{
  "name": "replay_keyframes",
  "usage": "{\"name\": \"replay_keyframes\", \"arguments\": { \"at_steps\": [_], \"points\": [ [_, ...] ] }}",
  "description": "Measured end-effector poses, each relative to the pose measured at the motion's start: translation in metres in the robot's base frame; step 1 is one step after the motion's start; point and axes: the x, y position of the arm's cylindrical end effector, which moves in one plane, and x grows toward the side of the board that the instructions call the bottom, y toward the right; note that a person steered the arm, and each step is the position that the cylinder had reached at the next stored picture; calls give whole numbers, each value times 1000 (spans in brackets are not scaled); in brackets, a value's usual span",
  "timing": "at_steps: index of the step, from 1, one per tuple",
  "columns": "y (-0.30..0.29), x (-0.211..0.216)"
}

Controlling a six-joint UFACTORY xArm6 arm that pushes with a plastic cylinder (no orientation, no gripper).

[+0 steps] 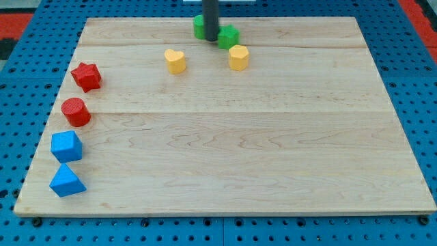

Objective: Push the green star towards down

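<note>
Worktop (225, 164) = wooden board on blue pegboard. L to R: view's left edge has a column, red star (87, 76) at top, red cylinder (75, 111) under it, blue cube (66, 145), blue wedge-ish block (67, 181) lowest; all parked well apart from the action, prob. just distractors. Mid-top: yellow heart (175, 61). Then a green block (199, 26), shape unclear, partly behind rod. My tip (210, 39) sits between it & green star (229, 36), touching or just beside star's left, near top edge. Yellow hexagon-ish block (238, 57) just below star, likely in the push path. End effector = plain rod, no jaws, nothing to spread or pinch. Tip prob. needs to get above star to shove it down.
</note>
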Motion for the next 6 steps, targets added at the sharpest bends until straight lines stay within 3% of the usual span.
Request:
{"name": "replay_keyframes", "arguments": {
  "at_steps": [2, 4, 6],
  "points": [
    [112, -1],
    [127, -49],
    [149, -16]
  ]
}}
